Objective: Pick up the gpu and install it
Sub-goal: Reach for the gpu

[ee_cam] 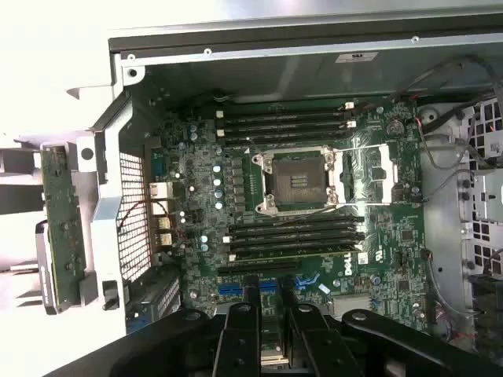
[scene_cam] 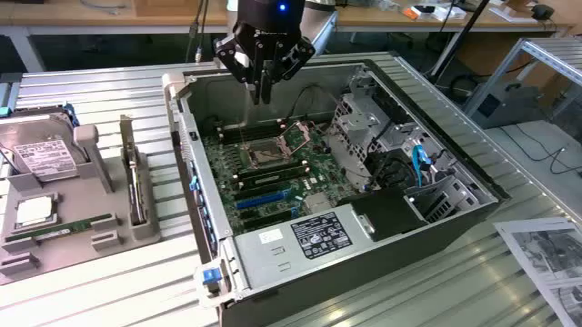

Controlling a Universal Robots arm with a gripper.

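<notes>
- The claw (scene_cam: 264,92) hangs above the far end of an open computer case (scene_cam: 187,157), over its motherboard (scene_cam: 272,170).
- Its two fingers (ee_cam: 238,338) stand slightly apart. The board shows through the narrow gap between them, and they grip nothing.
- The gpu (scene_cam: 135,174) is outside the case. It stands on its long edge in a slot of a grey parts tray (scene_cam: 136,235), beside the case wall.
- In the exterior view the gpu lies at about 7 to 8 o'clock from the claw, well apart from it, with the case wall between them.
- In that view the card's long axis runs from 12 to 6 o'clock, roughly parallel to the case wall.
- The wrist view shows the gpu (ee_cam: 61,228) lengthwise just outside the case, with a metal bracket at one end.
- White lettering (ee_cam: 346,267) on the motherboard looks like "DELL".
- The hard drive (scene_cam: 41,153) on the tray has a white label, and a boxed unit in the case has a label (scene_cam: 318,235). The print on both is too small to read.
- A green memory stick (scene_cam: 64,229) lies on the tray at 8 o'clock from the gpu.
</notes>
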